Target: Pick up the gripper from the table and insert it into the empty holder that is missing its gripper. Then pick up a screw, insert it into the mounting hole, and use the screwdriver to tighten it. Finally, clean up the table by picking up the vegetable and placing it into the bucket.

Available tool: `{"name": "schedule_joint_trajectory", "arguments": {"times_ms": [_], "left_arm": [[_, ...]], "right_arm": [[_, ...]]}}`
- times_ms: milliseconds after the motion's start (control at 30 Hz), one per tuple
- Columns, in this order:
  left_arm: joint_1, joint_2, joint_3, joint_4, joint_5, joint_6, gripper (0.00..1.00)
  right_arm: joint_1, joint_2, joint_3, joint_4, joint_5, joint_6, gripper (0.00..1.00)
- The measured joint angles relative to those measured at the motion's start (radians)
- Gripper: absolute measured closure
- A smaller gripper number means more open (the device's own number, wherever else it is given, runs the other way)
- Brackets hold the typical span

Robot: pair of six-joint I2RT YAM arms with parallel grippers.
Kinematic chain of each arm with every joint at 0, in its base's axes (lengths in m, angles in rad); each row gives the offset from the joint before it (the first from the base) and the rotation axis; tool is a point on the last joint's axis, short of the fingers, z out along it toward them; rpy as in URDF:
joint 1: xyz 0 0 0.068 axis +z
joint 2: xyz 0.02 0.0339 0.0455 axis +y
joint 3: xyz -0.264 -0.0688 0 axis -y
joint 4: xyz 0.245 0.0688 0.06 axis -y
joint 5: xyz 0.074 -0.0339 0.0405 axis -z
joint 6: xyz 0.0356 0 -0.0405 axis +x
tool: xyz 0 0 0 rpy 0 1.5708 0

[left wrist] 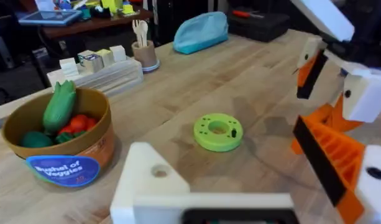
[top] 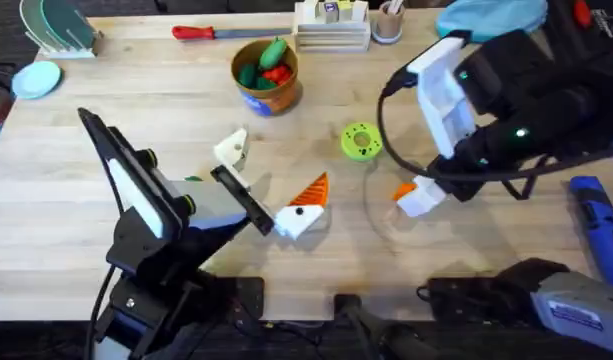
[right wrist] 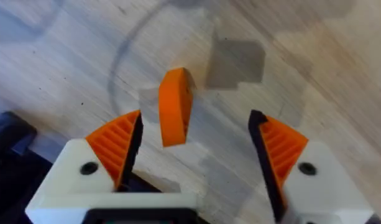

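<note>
The loose orange gripper (right wrist: 175, 106) lies on the table between the spread fingers of my right gripper (right wrist: 196, 146), which is open just above it. In the overhead view my right gripper (top: 414, 196) sits right of centre. My left gripper (top: 266, 182) is open over the table's middle. One of its fingers is the empty holder (top: 231, 148) (left wrist: 153, 180), a bare white block. The other finger carries an orange pad (left wrist: 327, 155). The blue screwdriver (top: 596, 215) lies at the right edge. The bucket (top: 266, 92) (left wrist: 66, 155) holds green and red toy vegetables. A dark green sliver (top: 193, 179) peeks out beside the left arm; I cannot tell whether it is the vegetable.
A green ring disc (top: 361, 140) (left wrist: 218, 132) lies between the two grippers. A red-handled flat-bladed tool, a block tray (top: 331, 28) and a cup (top: 388, 22) line the far edge. A blue pouch (left wrist: 199, 31) sits at the far right.
</note>
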Motion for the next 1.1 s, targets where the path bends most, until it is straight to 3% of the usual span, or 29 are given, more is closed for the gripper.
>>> {"name": "schedule_joint_trajectory", "arguments": {"times_ms": [100,200,433,533,700,900,967,1100], "left_arm": [[0.0,0.0,0.0,0.0,0.0,0.0,0.008],[0.0,0.0,0.0,0.0,0.0,0.0,0.008],[0.0,0.0,0.0,0.0,0.0,0.0,0.008],[0.0,0.0,0.0,0.0,0.0,0.0,0.009],[0.0,0.0,0.0,0.0,0.0,0.0,0.008],[0.0,0.0,0.0,0.0,0.0,0.0,0.007],[0.0,0.0,0.0,0.0,0.0,0.0,0.007],[0.0,0.0,0.0,0.0,0.0,0.0,0.008]], "right_arm": [[0.04,0.039,0.0,0.009,0.018,-0.01,0.066],[0.073,0.07,0.0,0.009,0.027,-0.017,0.229],[0.096,0.092,0.0,0.03,0.04,-0.02,0.666],[0.096,0.092,0.0,0.033,0.041,-0.017,0.962],[0.098,0.088,0.018,0.01,0.041,-0.016,0.992],[0.098,0.003,0.134,-0.029,0.04,0.014,0.993],[0.093,-0.05,0.162,0.042,0.032,0.04,0.993],[0.052,-0.137,0.16,0.356,-0.091,0.151,0.994]]}}
